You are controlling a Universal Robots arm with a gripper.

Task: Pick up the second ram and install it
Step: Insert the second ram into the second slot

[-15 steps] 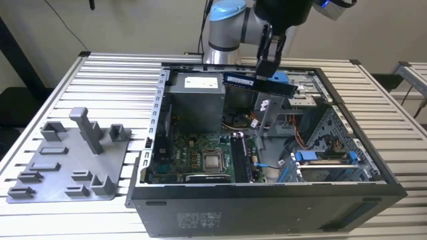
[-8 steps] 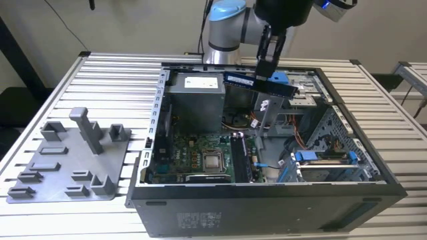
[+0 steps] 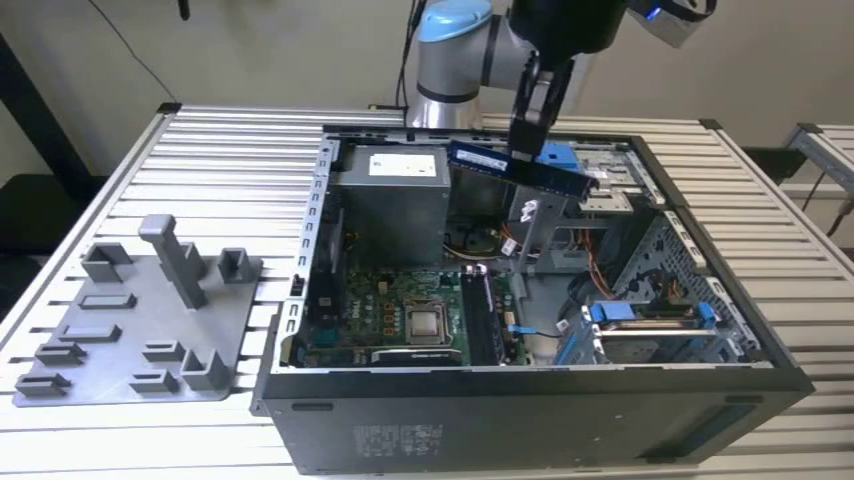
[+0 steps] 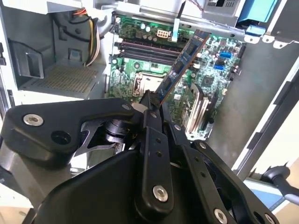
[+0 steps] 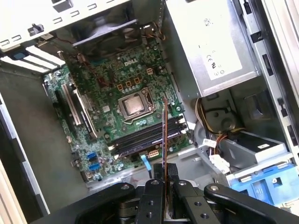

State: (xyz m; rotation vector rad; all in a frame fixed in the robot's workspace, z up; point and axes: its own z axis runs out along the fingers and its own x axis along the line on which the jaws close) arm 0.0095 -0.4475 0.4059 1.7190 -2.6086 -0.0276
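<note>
One stick, the second ram (image 3: 554, 176), sits pinched in the gripper (image 3: 523, 150), long axis roughly level, high above the memory slots (image 3: 481, 310) lying nearer.

White logo lettering showing on motherboard (image 5: 125, 62) beside processor socket, first wrist view. Compliance marks showing on power supply label (image 5: 212, 27). Small white print running across case front panel (image 3: 400, 437), lower middle of exterior view, too small for reading. Label on second ram (image 3: 501, 162) not reading either.
</note>
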